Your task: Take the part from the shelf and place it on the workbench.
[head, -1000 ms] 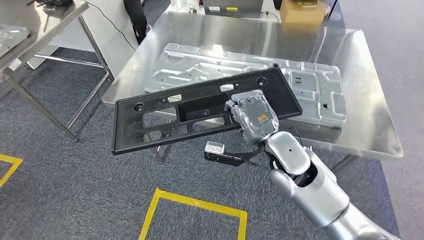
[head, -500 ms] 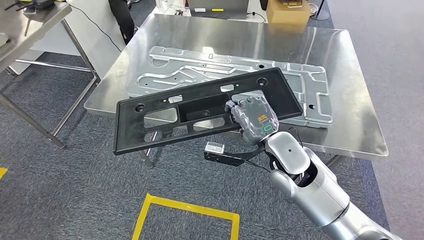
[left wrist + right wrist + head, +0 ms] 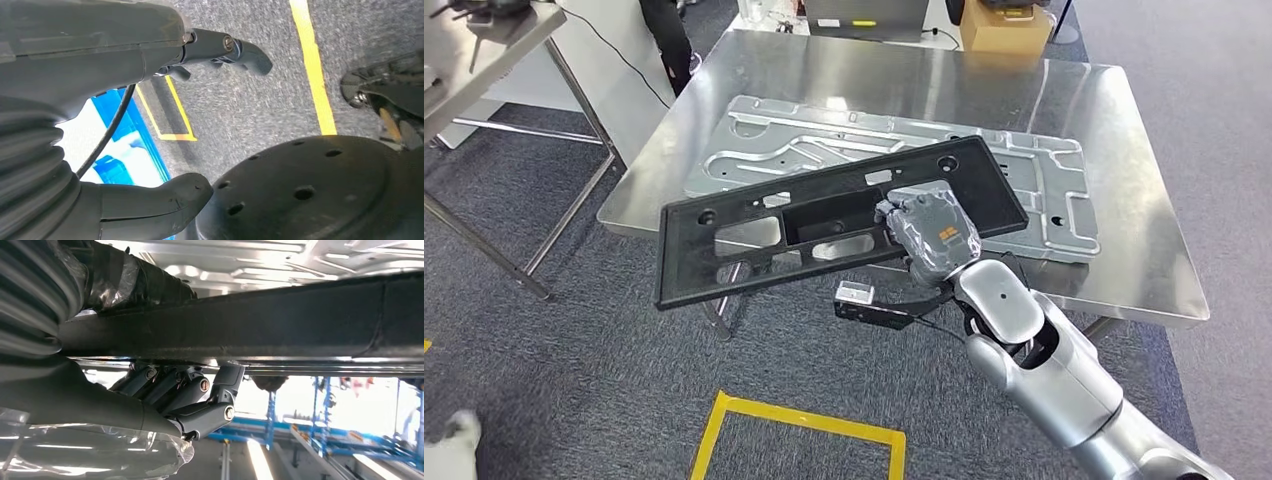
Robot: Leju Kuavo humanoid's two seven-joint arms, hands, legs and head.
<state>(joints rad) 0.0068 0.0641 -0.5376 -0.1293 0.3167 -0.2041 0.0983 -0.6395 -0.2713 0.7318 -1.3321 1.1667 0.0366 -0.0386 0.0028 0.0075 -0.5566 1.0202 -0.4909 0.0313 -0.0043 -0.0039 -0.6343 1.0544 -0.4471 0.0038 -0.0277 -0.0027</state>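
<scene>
**Part carried out over the table's near edge**

The table, a steel top, takes up the far half of the head view; a large pressed metal panel lies flat across its middle, reaching close to the near edge; the part, a long black plastic frame with cut-outs, is held in the air, tilted, its right end above the panel and the table's near edge, its left end out past the near-left corner above the carpet; the right hand grasps it near its right end, fingers over the top side and the thumb underneath, as the right wrist view shows; the left hand hangs by the robot's side above the floor, fingers apart and holding nothing.

To set the part down well, I judge it should go further in over the table, be levelled, and be lowered flat before the fingers let go; held at one end, the long frame will likely sag and swing, so a slow move suits it.

The panel takes much of the top, so the part may have to rest on it or on the bare strip at the right edge; a cardboard box sits at the far edge; a second table stands to the left; yellow tape marks the floor.
</scene>
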